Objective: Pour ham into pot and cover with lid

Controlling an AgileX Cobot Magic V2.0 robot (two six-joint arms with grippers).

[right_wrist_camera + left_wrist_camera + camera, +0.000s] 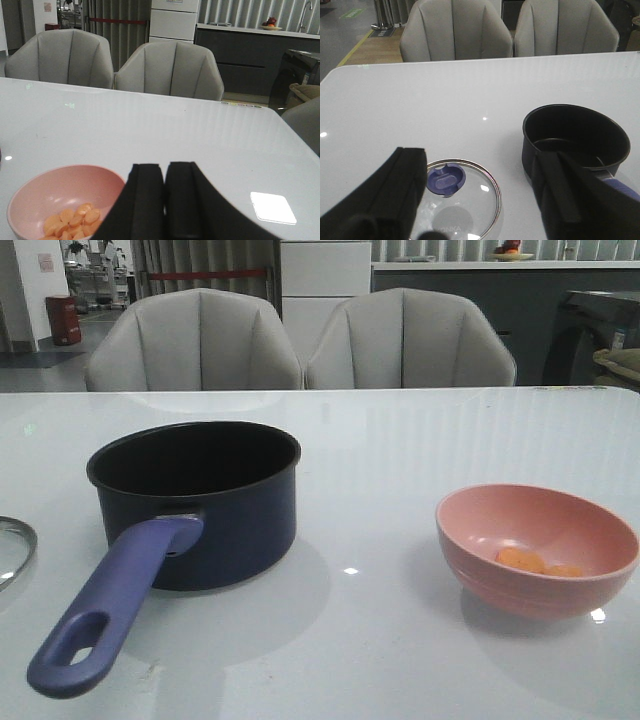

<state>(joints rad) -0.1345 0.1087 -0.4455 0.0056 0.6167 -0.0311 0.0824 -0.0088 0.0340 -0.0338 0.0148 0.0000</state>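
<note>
Nothing is gripped yet: the right gripper point(164, 200), jaws pressed together, hangs just beside the bowl point(30, 200) of ham point(75, 220) and must open for its rim, while the left gripper point(480, 195) gapes above the lid point(470, 200) beside the pot point(575, 137)

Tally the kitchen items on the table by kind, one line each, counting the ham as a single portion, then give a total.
Pot: 1
Lid: 1
Pink bowl: 1
Portion of ham: 1
Total: 4
</note>
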